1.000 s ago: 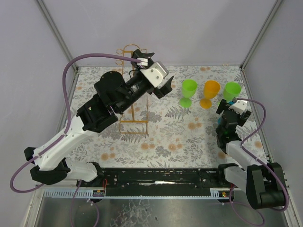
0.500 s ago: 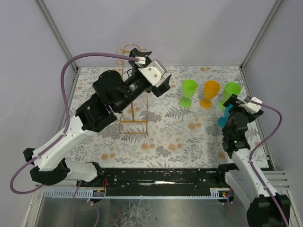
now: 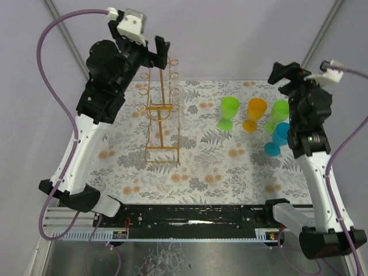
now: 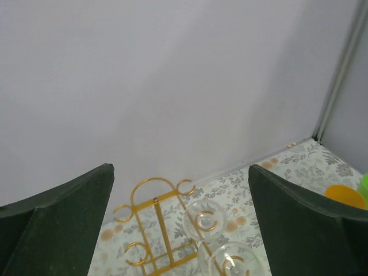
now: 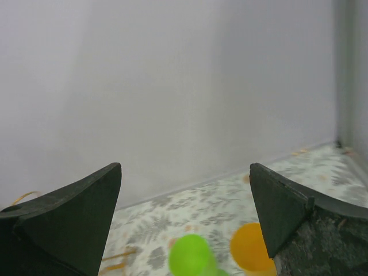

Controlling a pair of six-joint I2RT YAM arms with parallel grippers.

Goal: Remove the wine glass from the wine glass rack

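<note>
**Both arms up and clear: glass not yet taken**

- Left gripper (image 4: 179,169): a second ago it is high over the wine glass rack (image 3: 161,115), reaching across its right side. Now it is still high near the rack's far end, by the back wall. Jaws spread wide, nothing between them.
- Right gripper (image 5: 185,167): a second ago it is folded low by the blue goblet (image 3: 280,133). Now it is raised well above the bench (image 3: 218,167), looking toward the back wall. Jaws released, empty.
- Wine glass (image 4: 204,217): clear, on the rack among the loop hooks at the right rail, with a second clear glass (image 4: 233,261) just beside it. The left wrist view shows both at its bottom edge.
- Coloured goblets stand right of the rack, well apart from it: green (image 3: 229,110), orange (image 3: 256,112), green (image 3: 280,109), then the blue one nearer the arms.
- Reading: the move carries nothing off the rack, so removal is still wholly ahead. The left arm sits nearest and would need to come back down to the glass.
</note>
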